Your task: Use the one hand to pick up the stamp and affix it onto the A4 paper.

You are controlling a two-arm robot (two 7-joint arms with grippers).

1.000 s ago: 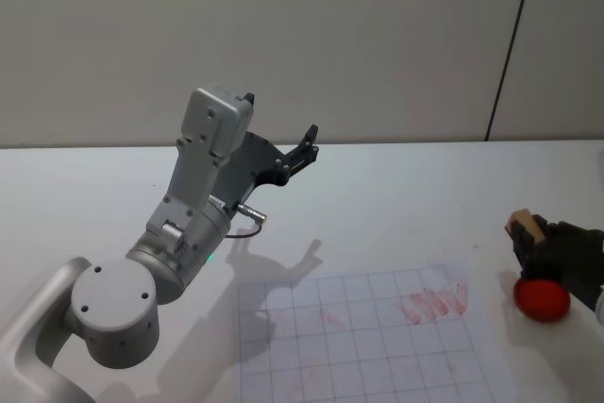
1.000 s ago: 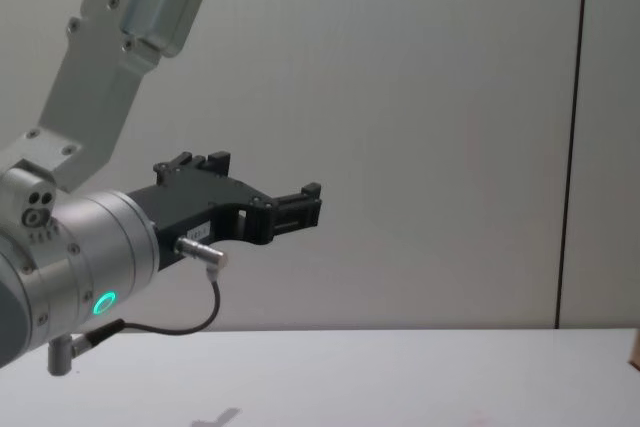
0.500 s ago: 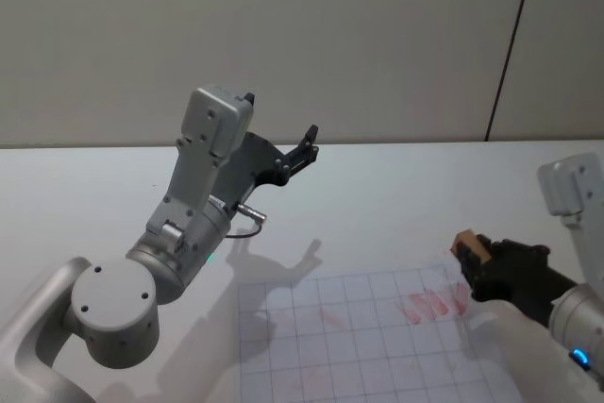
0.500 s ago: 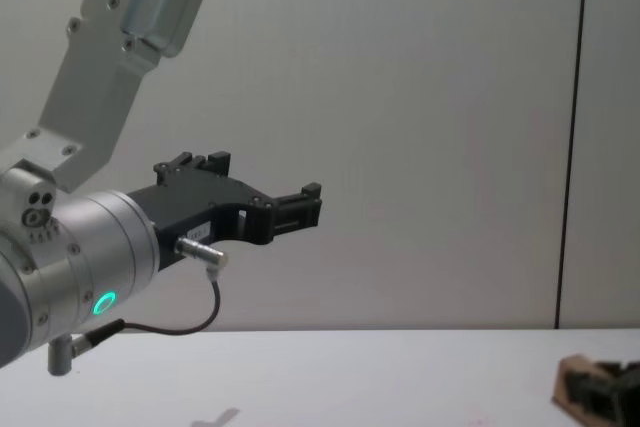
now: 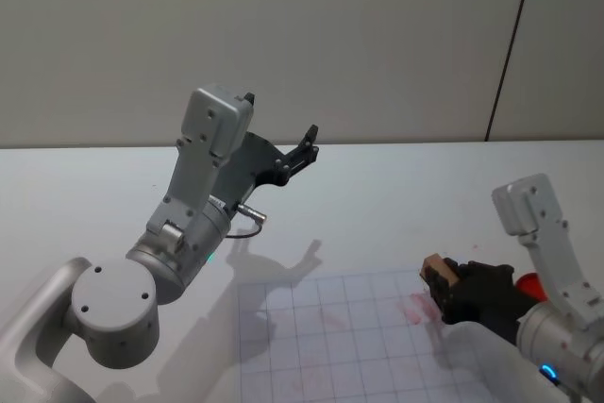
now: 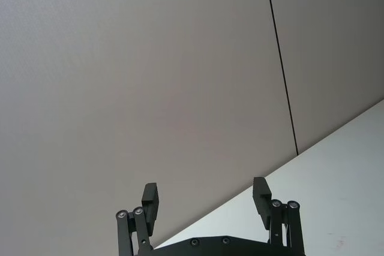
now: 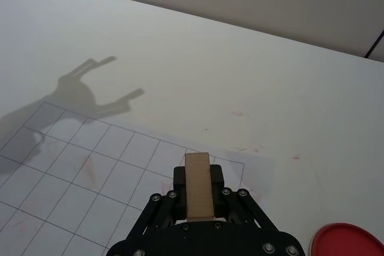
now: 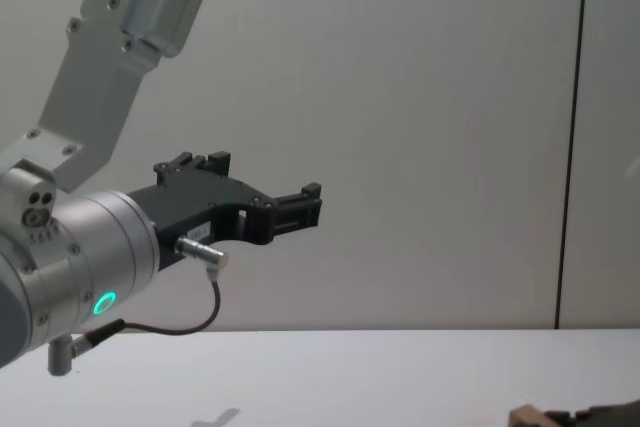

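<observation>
As the right gripper (image 5: 452, 291) clamps it, the stamp (image 7: 198, 187) looks wooden.

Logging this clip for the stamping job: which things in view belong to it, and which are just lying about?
In the job:
right gripper, shut on the wooden stamp
gridded paper

Just there:
left gripper, open, raised idle
red disc beside the paper
</observation>
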